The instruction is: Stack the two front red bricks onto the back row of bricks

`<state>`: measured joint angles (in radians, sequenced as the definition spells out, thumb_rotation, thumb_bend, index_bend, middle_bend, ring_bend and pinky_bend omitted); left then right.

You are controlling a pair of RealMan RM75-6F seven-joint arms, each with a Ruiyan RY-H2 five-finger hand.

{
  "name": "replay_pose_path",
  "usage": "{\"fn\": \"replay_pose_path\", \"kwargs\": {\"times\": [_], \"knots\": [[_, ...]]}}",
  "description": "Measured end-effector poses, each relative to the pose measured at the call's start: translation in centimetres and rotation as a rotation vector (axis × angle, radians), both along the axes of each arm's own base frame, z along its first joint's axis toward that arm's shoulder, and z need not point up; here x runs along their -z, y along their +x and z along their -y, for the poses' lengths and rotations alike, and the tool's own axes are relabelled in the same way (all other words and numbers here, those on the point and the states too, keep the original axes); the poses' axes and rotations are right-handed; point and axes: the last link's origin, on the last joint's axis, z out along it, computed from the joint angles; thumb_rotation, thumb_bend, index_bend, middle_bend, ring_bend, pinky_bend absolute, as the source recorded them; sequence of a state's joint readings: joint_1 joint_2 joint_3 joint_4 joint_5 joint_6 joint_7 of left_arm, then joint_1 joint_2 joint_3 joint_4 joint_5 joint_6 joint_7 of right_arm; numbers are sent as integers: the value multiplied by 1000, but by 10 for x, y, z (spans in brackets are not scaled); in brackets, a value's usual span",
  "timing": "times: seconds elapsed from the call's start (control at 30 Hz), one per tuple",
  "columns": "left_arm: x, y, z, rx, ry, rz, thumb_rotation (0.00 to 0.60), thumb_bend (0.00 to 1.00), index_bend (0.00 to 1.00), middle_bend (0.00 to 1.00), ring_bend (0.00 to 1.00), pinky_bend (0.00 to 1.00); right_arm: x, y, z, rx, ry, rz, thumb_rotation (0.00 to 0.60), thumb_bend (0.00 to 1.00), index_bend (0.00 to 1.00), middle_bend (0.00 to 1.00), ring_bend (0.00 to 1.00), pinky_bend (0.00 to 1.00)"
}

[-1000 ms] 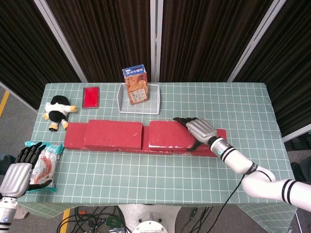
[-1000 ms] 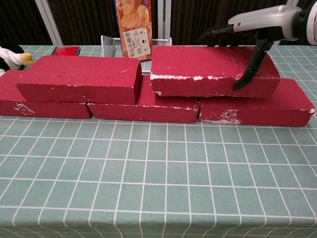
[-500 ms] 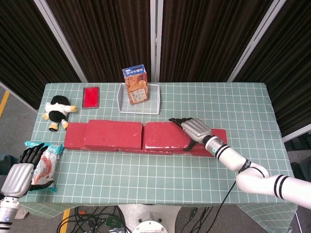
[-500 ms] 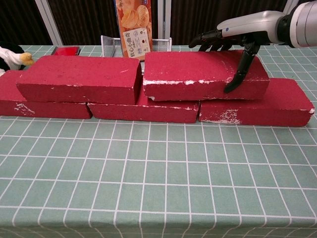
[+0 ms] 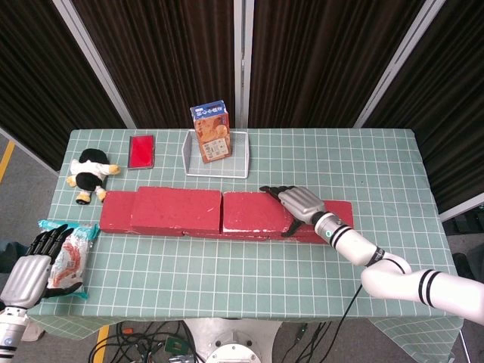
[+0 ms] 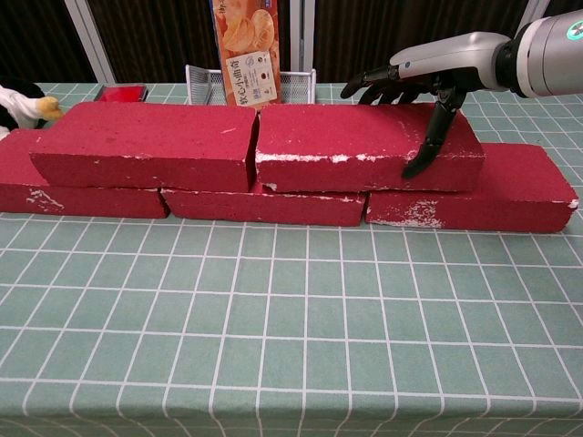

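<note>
Two red bricks lie on top of a back row of red bricks (image 6: 474, 196). The left top brick (image 5: 178, 209) (image 6: 146, 141) touches the right one. My right hand (image 5: 299, 203) (image 6: 428, 77) grips the right end of the right top brick (image 5: 253, 212) (image 6: 337, 146), fingers over its top and back, thumb down its front face. The two top bricks now meet end to end. My left hand (image 5: 30, 265) hovers over the table's front left corner, fingers spread, holding nothing.
A snack packet (image 5: 69, 255) lies beside my left hand. A plush toy (image 5: 89, 172) and a flat red case (image 5: 141, 151) are at the back left. A wire basket (image 5: 246, 155) holds a carton (image 5: 210, 132) (image 6: 244, 50) behind the bricks.
My right hand has slid the right top brick leftward until its end meets the left top brick. The left hand has barely moved.
</note>
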<state>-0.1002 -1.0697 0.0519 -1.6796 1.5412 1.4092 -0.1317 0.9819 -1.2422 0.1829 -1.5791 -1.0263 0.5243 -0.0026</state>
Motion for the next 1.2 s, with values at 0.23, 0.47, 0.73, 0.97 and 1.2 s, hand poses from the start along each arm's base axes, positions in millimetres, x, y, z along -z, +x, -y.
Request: {"fn": "replay_pose_path", "kwargs": {"times": [0.23,0.47,0.73,0.97,1.2], "knots": [[1,-2,0,-4,-5,7,600,67,31,0,0,0,1,1,0,2,-9,-4,600,0,13,118,110,175],[1,-4,0,-7,-3,13,600,68,31,0,0,0,2,3,0,5,-10,-7,600,1,12,118,110,174],[1,-5,1,-11,-6,18,600,67,30,0,0,0,7,3,1,19,-9,-7,600,0,7,118,110,173],[1,-5,2,-8,-5,19,600,67,30,0,0,0,7,4,1,20,-8,0,600,0,7,117,110,173],[2,-6,3,-18,-14,16,600,67,30,0,0,0,9,5,1,21,0,1,600,0,7,114,106,172]]}}
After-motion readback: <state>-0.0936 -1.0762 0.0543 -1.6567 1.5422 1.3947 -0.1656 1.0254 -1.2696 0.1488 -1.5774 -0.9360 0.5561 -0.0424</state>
